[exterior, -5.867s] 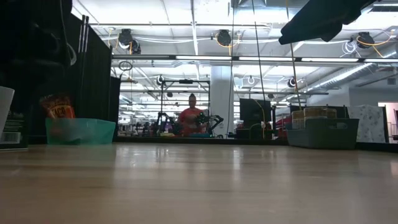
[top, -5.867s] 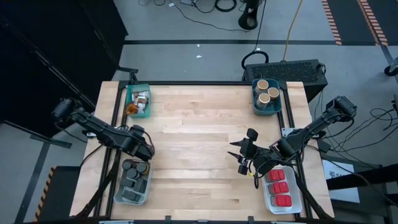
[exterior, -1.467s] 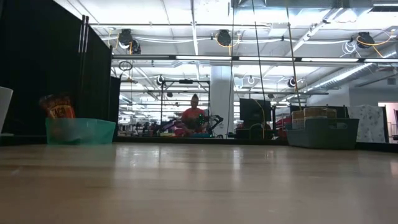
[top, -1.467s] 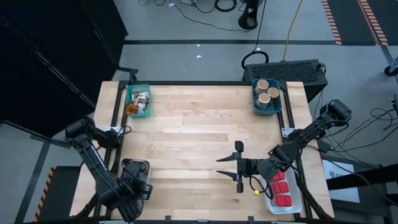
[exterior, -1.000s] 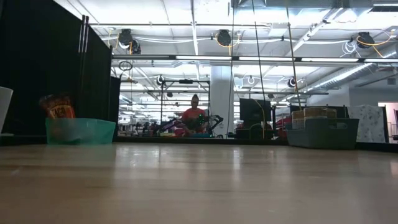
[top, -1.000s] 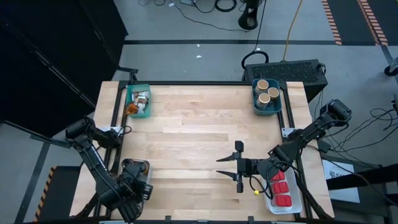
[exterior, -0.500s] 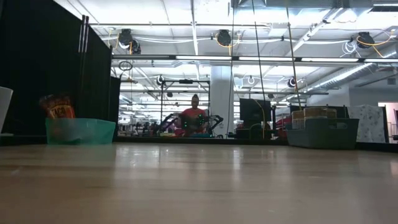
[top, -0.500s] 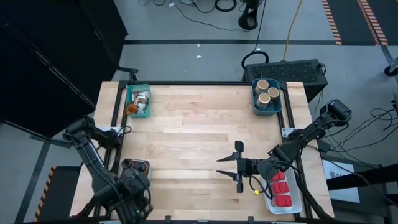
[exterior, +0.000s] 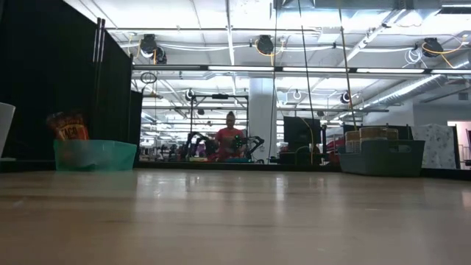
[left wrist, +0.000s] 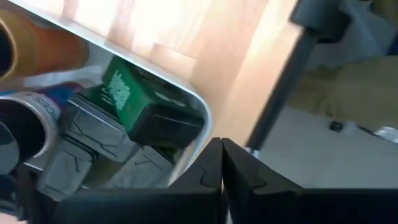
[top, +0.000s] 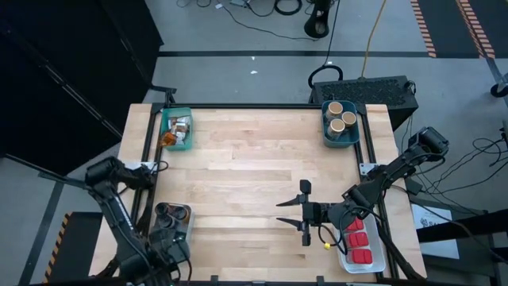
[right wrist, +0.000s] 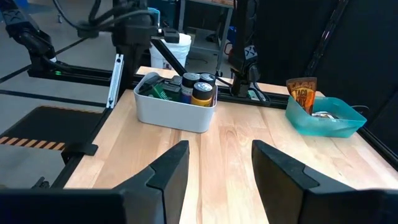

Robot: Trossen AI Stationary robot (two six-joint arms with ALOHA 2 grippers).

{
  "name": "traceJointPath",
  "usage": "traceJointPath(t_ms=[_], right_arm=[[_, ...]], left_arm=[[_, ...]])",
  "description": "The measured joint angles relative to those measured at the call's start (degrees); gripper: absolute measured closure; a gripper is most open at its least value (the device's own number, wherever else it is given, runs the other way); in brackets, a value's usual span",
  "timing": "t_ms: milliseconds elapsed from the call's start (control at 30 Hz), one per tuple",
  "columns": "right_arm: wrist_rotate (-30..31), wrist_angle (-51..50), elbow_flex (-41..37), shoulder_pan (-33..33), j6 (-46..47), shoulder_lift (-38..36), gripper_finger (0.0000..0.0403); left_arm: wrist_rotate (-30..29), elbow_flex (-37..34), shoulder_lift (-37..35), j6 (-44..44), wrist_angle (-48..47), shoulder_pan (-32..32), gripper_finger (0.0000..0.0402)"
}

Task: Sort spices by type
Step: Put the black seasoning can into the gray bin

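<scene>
Pale wooden surface bare in the middle, with a bin at each corner: three tan round cylinders in the far-right teal bin, printed packets in the far-left teal bin, three red squarish tins in the near-right clear tray. Dark jars and tins in the near-left white bin, half hidden under the left arm, count unclear. Left tool clenched empty by that bin's rim; right tool parted, empty, beside the red tins.

The table's middle lies open, with bins only at its four corners and the right gripper over the near-centre.
</scene>
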Motion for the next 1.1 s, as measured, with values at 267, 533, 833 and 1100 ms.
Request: traceJointPath(t_ms=[267,533,833,1100], right_arm=[[0.0,0.0,0.0,0.0,0.0,0.0,0.0243],[0.0,0.0,0.0,0.0,-0.1,0.0,0.0243],[0.0,-0.4,0.0,0.0,-0.2,0.0,0.0243],[0.0,-0.5,0.0,0.0,-0.2,0.0,0.0243]], left_arm=[[-0.3,0.0,3.3,0.1,-4.8,0.2,0.0398],[-0.4,0.0,4.6,0.3,-6.3,0.8,0.0398],[-0.5,-2.0,4.6,0.3,-7.0,1.0,0.0398],[-0.9,-2.4,4.6,-0.1,-10.2,1.4,0.0398]])
